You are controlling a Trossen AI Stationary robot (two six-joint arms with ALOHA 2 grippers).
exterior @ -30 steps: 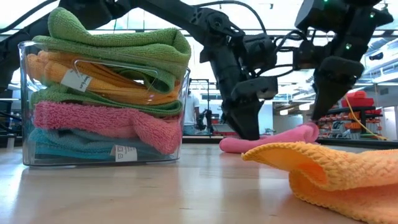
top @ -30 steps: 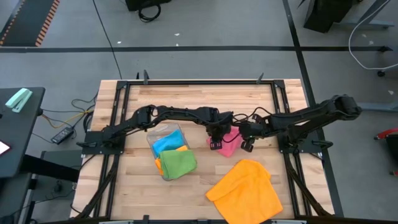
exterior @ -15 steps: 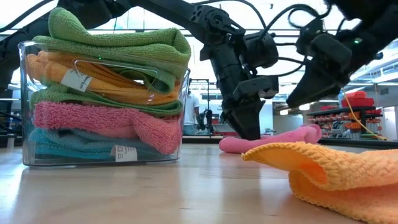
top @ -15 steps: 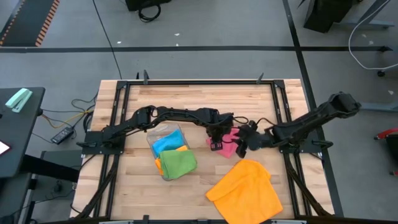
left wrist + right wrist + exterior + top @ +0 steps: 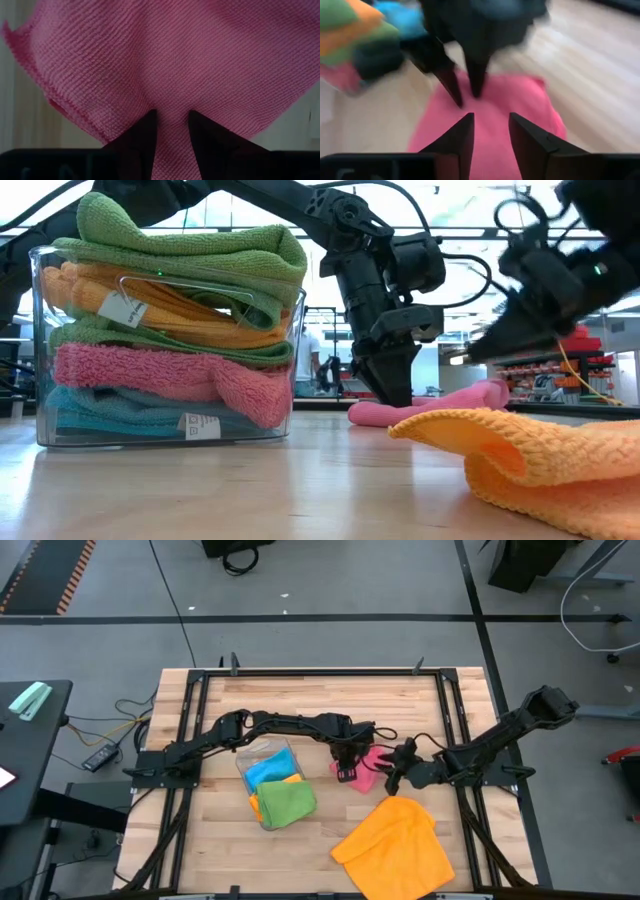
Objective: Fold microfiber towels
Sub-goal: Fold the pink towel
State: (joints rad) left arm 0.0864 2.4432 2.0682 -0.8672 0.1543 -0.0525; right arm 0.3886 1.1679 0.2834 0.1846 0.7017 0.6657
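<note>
A pink microfiber towel (image 5: 370, 768) lies folded on the table's middle; in the low view it is a low roll (image 5: 440, 402). My left gripper (image 5: 346, 772) stands over its left end, pointing steeply down, part open at the cloth (image 5: 171, 112). My right gripper (image 5: 394, 780) hovers just off the towel's right end, slanting down toward it, fingers a little apart with nothing between them (image 5: 491, 116). An orange towel (image 5: 395, 845) lies crumpled at the near right. My left gripper has its two fingers apart at the pink towel (image 5: 170, 125), near the towel's left end. The fingers come from above, pointing steeply down. The towel rests on the table; one layer or several, I cannot tell.
A clear plastic bin (image 5: 262, 755) left of the pink towel holds stacked folded towels, green on top (image 5: 190, 240), then orange, pink and blue. The orange towel's raised edge (image 5: 450, 425) lies close in front of the pink one. Bare wood shows at the far side.
My right gripper has come off the pink towel's right end, risen a little and tipped from pointing down to a shallow slant, its arm swinging toward the near side. The pink towel stays flat on the table. My left gripper keeps its place.
</note>
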